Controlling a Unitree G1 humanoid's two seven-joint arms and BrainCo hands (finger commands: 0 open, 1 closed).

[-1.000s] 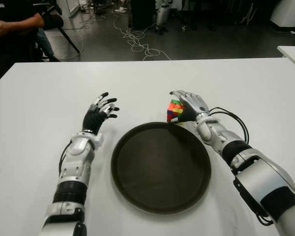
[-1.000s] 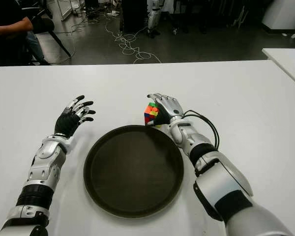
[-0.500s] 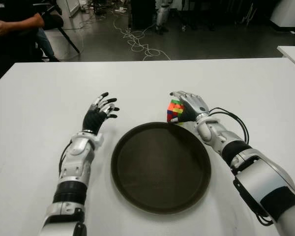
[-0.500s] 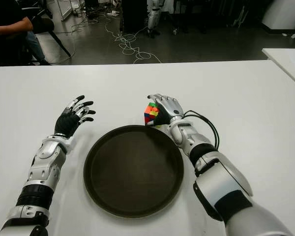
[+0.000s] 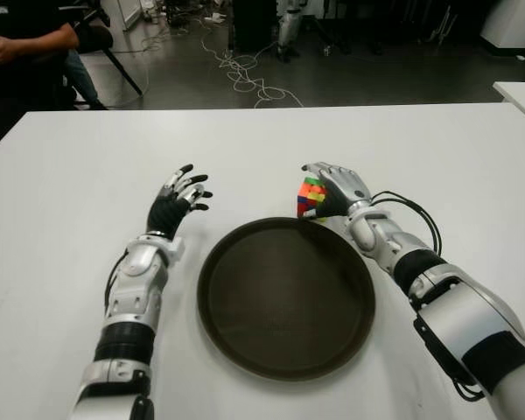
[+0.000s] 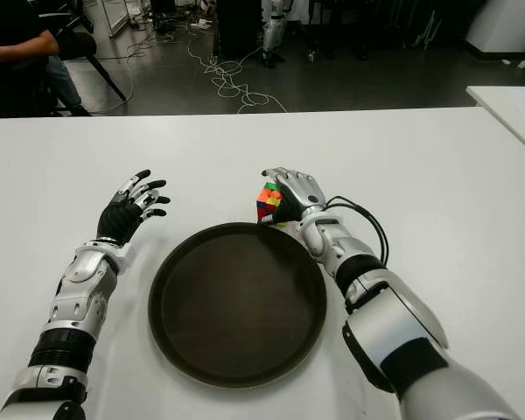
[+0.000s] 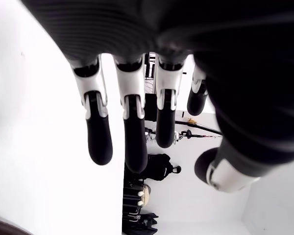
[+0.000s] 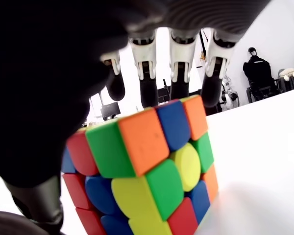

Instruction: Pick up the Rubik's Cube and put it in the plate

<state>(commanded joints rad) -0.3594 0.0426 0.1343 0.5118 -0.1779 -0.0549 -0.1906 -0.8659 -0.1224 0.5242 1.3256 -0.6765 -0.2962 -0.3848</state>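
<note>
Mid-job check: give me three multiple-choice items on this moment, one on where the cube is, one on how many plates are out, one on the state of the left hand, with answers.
1. Where is the Rubik's Cube?
A. In the middle of the plate
B. Under the right hand, just beyond the plate's far rim
C. Beside the left hand

2. How many plates are on the table?
A. One
B. Two
C. Three

3. What state is the left hand in?
A. Curled around the cube
B. Fingers spread, holding nothing
C. Pressed flat inside the plate

Answers:
1 B: the right hand covers the cube, its fingers reaching over the top, outside the plate.
2 A: a single dark round plate shows.
3 B: the left wrist view shows straight fingers with nothing between them.
</note>
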